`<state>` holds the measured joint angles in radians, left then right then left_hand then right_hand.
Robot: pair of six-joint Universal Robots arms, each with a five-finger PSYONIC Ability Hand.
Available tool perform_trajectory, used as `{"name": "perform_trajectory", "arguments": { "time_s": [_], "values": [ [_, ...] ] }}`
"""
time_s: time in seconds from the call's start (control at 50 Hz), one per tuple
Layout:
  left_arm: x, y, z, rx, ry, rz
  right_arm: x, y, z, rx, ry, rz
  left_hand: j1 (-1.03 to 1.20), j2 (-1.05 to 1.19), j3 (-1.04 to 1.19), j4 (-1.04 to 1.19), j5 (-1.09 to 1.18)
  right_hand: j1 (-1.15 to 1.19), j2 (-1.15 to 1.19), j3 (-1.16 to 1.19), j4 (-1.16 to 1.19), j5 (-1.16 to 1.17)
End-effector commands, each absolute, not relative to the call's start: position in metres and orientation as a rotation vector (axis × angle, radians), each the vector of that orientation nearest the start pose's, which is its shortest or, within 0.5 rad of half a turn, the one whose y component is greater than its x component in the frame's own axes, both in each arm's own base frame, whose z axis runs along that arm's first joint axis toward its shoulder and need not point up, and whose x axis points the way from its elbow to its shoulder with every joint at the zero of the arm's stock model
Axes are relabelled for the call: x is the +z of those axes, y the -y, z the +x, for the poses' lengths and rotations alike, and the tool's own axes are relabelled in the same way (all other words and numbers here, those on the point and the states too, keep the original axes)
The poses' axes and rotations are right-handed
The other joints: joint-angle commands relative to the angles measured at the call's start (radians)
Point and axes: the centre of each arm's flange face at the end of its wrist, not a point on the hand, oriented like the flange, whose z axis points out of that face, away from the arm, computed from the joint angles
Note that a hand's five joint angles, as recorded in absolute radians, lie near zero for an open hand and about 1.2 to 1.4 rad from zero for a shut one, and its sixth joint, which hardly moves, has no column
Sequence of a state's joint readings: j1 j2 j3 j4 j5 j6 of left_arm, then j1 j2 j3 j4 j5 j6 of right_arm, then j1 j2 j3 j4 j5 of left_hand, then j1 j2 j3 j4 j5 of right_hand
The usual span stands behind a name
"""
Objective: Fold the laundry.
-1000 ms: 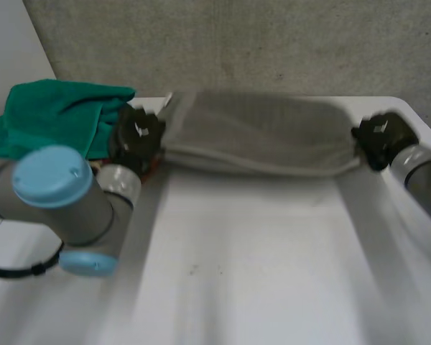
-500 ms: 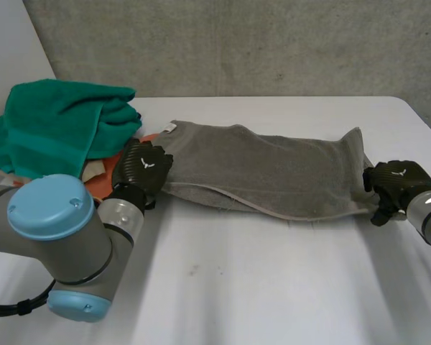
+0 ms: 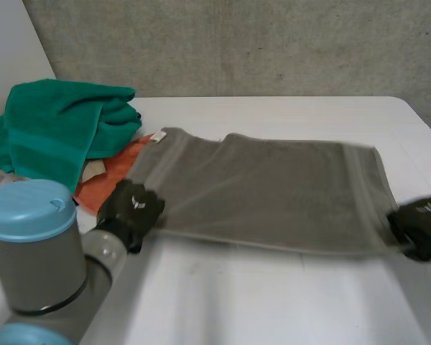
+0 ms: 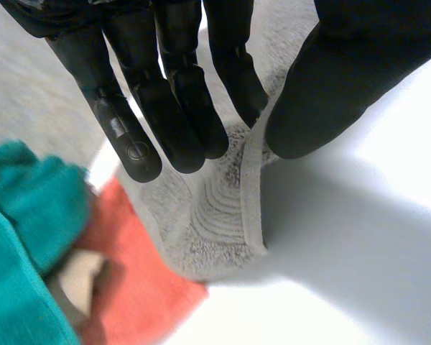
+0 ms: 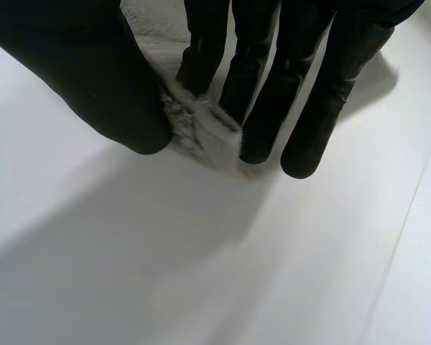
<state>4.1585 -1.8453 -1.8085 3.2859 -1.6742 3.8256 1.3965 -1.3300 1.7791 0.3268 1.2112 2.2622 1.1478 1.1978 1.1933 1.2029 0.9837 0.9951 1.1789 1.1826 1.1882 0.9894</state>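
Since half a second ago both hands have pulled nearer, drawing the towel (image 3: 266,190) flat on the worktop (image 3: 273,302). Left hand (image 3: 133,210) pinches its near-left corner between thumb and fingers; right hand (image 3: 420,224) pinches the near-right corner. White tag (image 3: 158,136) at the far-left corner, unreadable. Beyond: orange cloth (image 3: 111,180), green pile (image 3: 57,126).

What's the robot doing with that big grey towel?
It is folding laundry. The left robot hand pinches the grey towel close to its near left corner. The right robot hand pinches the near right corner. The towel is stretched wide between them over the white table. A green towel and an orange cloth are piled at the table's far left.
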Motion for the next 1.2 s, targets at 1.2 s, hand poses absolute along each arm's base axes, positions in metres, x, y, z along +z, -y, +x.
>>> {"name": "perform_trajectory", "arguments": {
  "time_s": [1.2],
  "values": [
    [0.128,0.349,-0.365,-1.996,-1.424,1.356,0.16,0.404,0.133,-1.987,-2.504,-1.108,0.248,0.198,0.203,0.193,0.238,0.401,0.217,0.214,0.208,0.232]
  ]
}}
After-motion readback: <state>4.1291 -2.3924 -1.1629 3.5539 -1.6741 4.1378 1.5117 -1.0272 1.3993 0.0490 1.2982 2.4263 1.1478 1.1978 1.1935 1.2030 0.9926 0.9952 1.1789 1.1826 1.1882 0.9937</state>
